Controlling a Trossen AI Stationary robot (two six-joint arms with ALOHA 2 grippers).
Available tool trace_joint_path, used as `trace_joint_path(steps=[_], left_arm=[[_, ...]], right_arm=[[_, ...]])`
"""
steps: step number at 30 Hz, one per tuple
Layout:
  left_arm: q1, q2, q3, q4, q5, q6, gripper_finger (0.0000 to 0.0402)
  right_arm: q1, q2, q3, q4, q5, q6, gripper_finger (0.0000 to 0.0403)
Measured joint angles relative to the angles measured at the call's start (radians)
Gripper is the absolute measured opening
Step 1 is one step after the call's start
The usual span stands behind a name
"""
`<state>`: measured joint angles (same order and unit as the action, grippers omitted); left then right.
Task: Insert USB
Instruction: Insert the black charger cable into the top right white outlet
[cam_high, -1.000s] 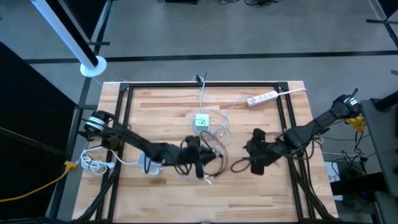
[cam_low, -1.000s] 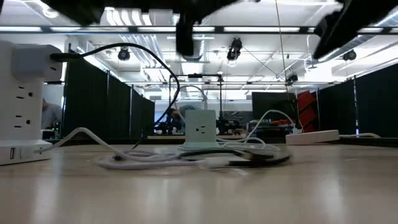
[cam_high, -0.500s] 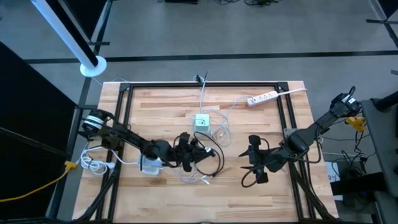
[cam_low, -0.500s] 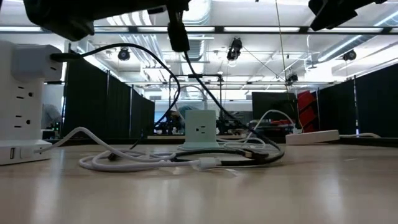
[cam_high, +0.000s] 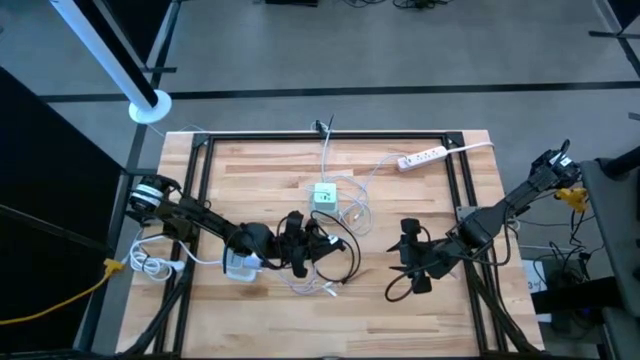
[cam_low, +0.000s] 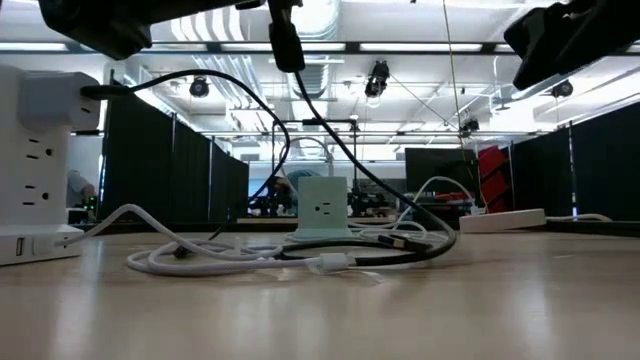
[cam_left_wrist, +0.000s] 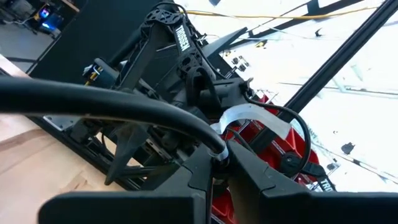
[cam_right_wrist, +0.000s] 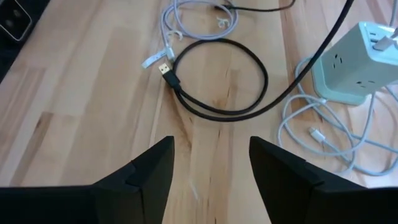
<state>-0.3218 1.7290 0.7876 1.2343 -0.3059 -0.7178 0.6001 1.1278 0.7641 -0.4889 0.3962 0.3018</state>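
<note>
A black cable (cam_right_wrist: 249, 99) lies looped on the wooden table, its gold-tipped USB plug (cam_right_wrist: 166, 70) flat on the wood beside a white cable's plug (cam_right_wrist: 154, 60). A pale power cube (cam_high: 325, 195) stands at the table's middle. My left gripper (cam_high: 300, 247) hovers just nearer than the cube, shut on a stretch of the black cable. My right gripper (cam_high: 405, 258) hangs open above the table to the right of the loop, fingers (cam_right_wrist: 149, 168) apart with nothing between them. My left gripper pinches a stretch of the black cable (cam_left_wrist: 199, 127), away from its plug, between its two fingers. The fingers point roughly level toward the table's right and lie across the cable. The held stretch is lifted clear; from it the cable (cam_low: 340, 150) slants down, fairly straight, to the loop on the table.
A white power tower (cam_low: 35, 160) with a black plug in its side stands at the near left. A white power strip (cam_high: 420, 157) lies at the far right. White cables (cam_low: 200, 255) sprawl around the cube. A black frame (cam_high: 330, 137) edges the table.
My left gripper has drawn a little toward the table's left and tipped upward, still shut on the black cable. The held stretch has come up off the heap and now slants down to the table. My right gripper has shifted slightly toward the near edge and rolled.
</note>
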Motion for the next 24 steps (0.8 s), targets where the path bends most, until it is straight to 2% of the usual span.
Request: trace_joint_path(steps=[14, 20, 24], left_arm=[[0.0, 0.001, 0.0, -0.02, -0.001, 0.043, 0.0022], [0.0, 0.001, 0.0, -0.071, 0.001, 0.142, 0.0022], [0.002, 0.001, 0.0, -0.13, 0.001, 0.279, 0.0022]], right_arm=[[0.0, 0.0, -0.001, 0.007, 0.05, 0.005, 0.0183], [0.0, 0.0, -0.001, 0.008, 0.05, 0.024, 0.0183], [-0.003, 0.0, -0.004, 0.008, 0.069, 0.029, 0.0183]])
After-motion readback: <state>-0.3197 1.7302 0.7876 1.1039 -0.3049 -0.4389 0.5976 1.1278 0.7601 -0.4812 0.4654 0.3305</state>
